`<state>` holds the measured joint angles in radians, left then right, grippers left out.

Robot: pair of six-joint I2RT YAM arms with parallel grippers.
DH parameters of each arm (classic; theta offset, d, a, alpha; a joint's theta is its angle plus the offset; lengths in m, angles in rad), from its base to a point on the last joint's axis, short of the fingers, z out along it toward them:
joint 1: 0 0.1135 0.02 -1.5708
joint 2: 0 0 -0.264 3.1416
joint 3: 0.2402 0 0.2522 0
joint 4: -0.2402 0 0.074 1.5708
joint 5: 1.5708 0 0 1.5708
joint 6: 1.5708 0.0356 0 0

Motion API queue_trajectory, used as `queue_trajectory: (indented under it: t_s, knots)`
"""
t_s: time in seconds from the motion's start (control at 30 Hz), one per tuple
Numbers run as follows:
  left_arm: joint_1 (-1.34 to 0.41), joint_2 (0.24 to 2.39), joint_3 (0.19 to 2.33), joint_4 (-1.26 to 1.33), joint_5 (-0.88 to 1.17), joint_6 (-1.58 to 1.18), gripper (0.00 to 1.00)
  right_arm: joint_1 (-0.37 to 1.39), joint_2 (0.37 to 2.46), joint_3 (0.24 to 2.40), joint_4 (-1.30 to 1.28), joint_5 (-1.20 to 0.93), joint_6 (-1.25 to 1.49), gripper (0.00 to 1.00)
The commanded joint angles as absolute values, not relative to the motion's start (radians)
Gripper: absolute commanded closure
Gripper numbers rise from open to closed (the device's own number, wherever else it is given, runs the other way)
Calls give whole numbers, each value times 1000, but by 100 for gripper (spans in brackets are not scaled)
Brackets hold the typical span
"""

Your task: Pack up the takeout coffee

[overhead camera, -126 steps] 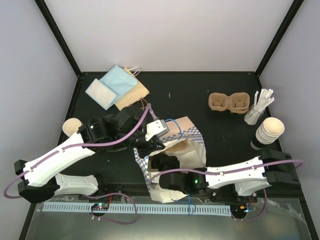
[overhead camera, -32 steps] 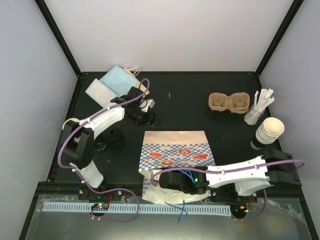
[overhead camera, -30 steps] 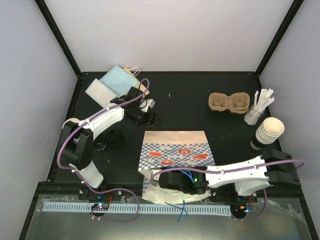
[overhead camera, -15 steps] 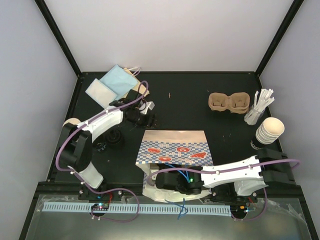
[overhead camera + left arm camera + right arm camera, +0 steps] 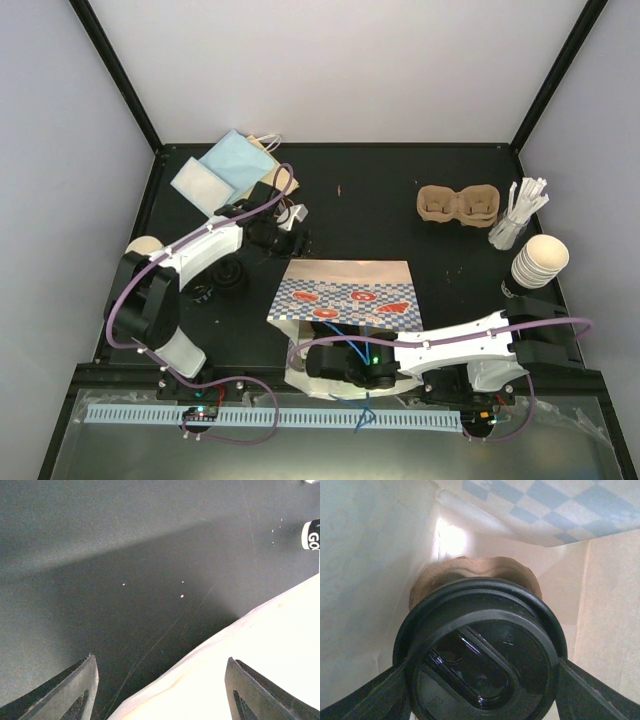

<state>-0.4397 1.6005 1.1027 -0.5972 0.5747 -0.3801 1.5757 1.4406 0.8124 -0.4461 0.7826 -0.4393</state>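
Right wrist: right tool (image 5: pixel 481 682) clamps glossy round black lid (image 5: pixel 480 652); left tool (image 5: pixel 160 692) gapes.

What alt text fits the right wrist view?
A black plastic lid fills the view, clasped at its sides by the right gripper, inside a blue-checked paper bag. Behind it shows brown moulded pulp.

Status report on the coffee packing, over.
Left gripper open, empty, over table. Right gripper clamped on lidded cup inside checked bag, pulp tray just beyond. Bag walls close; nothing else blocking.
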Motion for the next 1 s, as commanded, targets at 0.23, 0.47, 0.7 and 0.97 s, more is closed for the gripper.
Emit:
queue_trajectory:
  t_s: [0.23, 0.47, 0.7, 0.97]
  knots:
    - [-437, 1534, 1055, -544, 629, -404, 31, 1557, 1491, 804, -510, 708, -427, 43]
    - [-437, 1527, 1041, -544, 632, -405, 31, 1534, 1514, 803, -499, 661, -433, 43]
    - [-415, 1476, 1075, -592, 554, -399, 21, 1501, 1496, 846, -553, 533, -421, 43]
    - [-273, 1353, 1248, -749, 472, -364, 4, 1417, 1492, 933, -609, 343, -422, 43]
